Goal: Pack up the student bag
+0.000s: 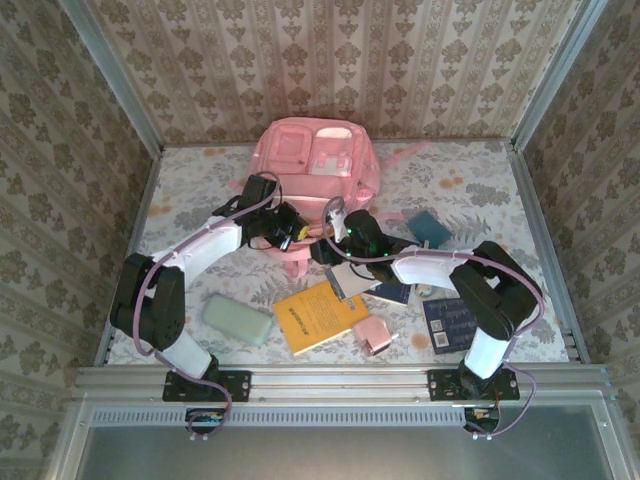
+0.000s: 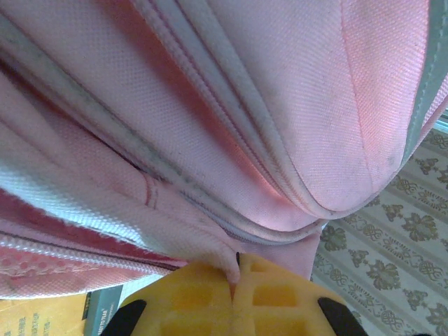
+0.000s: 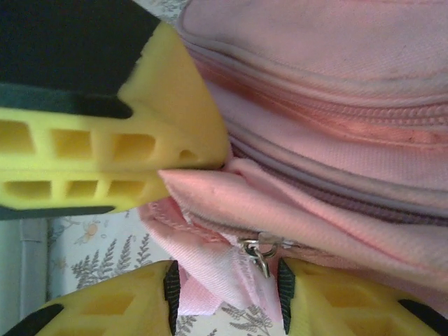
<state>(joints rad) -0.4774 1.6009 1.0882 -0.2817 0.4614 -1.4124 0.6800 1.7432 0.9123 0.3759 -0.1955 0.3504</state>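
1. Container: the student bag (image 1: pixel 315 160) is the only container on the table (image 1: pixel 480 170). It lies at the far middle, close to the back wall, with its lighter front panels facing up. The zip at the near edge stands open, but nothing inside can be seen.

2. Orientation: the rounded end points toward the back wall and the other end points toward the arms. The long axis appears to run near to far, though the near end is partly hidden by the grippers.

3. Left gripper (image 2: pixel 234 278): the jaws are pressed together on a pinch of pink fabric at the bag's near edge.

4. Right gripper (image 3: pixel 231 213): the jaws stand partly apart, with a loose fold of the bag and a metal zipper pull (image 3: pixel 260 250) between them. The right finger (image 3: pixel 140 147) touches the fold.

5. Loose items on the near half of the table: a green case (image 1: pixel 238 320), a yellow book (image 1: pixel 318 315) and a dark blue book (image 1: pixel 450 322).

6. Writing: both book covers carry print, too small to read
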